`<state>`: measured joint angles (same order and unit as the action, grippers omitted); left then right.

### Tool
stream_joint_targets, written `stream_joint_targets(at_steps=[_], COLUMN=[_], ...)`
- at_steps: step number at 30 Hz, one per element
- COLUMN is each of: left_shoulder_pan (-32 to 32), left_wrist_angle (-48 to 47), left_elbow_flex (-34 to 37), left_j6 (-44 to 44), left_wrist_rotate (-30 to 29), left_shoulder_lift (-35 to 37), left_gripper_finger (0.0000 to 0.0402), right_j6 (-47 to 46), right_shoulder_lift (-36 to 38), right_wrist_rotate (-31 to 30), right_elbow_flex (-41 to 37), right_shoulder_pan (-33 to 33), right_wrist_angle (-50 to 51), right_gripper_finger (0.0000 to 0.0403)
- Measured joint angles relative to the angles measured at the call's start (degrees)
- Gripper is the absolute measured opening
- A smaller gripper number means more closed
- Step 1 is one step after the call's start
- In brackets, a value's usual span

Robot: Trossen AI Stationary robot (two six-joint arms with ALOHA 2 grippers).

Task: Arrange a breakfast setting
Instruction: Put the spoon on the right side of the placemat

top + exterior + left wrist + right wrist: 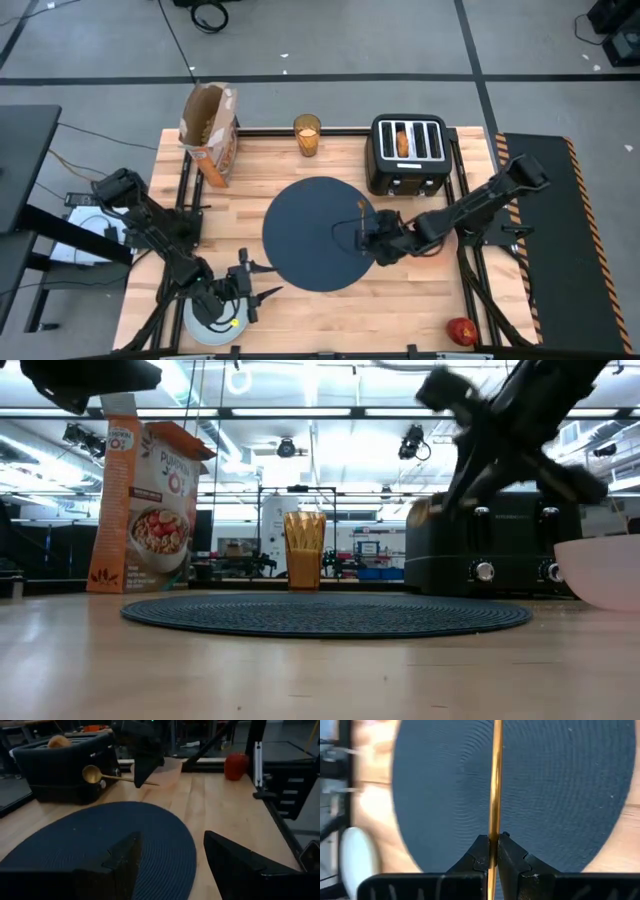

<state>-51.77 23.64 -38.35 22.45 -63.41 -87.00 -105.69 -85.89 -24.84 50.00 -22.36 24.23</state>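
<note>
The dark-blue mat [310, 240] lies mid-table. My right gripper [368, 232] hovers over the mat's right edge, shut on the gold spoon [360, 210]. My left gripper [252, 290] is open and empty near the table's front left, beside the pale plate [205, 325]. The pinkish clear bowl [167, 770] stands right of the mat; it also shows in the low view [600, 572]. The amber glass [307, 135] stands at the far edge. The toast [402, 140] sticks up from a slot of the black toaster [408, 155]. The red apple [460, 330] lies at the front right. My right gripper pinches the spoon's thin handle [493, 840] between its two fingertips, coming from above and slanting down. The spoon is lifted clear of the mat and about level, with its round end [92, 773] pointing toward the toaster and the table's far edge.
A brown-and-orange cereal box [212, 130] stands at the far left, open at the top. Black frame rails run along the table's left and right sides [470, 290]. Bare wood lies in front of the mat [350, 315].
</note>
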Motion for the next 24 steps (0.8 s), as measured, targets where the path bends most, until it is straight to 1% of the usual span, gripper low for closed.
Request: stream_joint_targets(at_steps=[3,5,9,16,18,22,24], left_shoulder_pan=[-0.2,-0.9,-4.1,-8.8,-9.4,-9.5,-9.4], left_wrist_angle=[0.0,0.0,0.3,0.2,0.1,0.0,0.1], left_elbow_flex=[0.0,0.0,0.0,0.0,0.0,0.0,0.0], left_j6=[3.0,5.0,7.0,6.6,6.4,6.3,5.5], left_wrist_rotate=[0.3,1.4,1.5,-3.6,-4.8,-5.0,-5.0], left_shoulder_lift=[-0.9,-1.6,-2.6,-2.8,-2.8,-2.8,-2.8], left_gripper_finger=[0.0222,0.0222,0.0222,0.0222,0.0222,0.0222,0.0222], right_j6=[-0.2,-0.2,0.6,0.3,0.3,0.2,0.3], right_shoulder_lift=[-3.2,-5.0,-7.3,-11.2,-12.0,-12.5,-12.0], right_wrist_rotate=[5.6,7.7,9.3,13.4,13.9,14.6,14.5], right_elbow_flex=[0.0,0.6,2.1,2.3,2.3,2.3,2.3], right_shoulder_pan=[3.0,4.7,7.3,9.5,9.7,9.7,9.7], right_wrist_angle=[0.0,0.4,1.7,1.2,1.3,1.3,1.7], right_gripper_finger=[0.0022,0.0022,0.0022,0.0022,0.0022,0.0024,0.0041])
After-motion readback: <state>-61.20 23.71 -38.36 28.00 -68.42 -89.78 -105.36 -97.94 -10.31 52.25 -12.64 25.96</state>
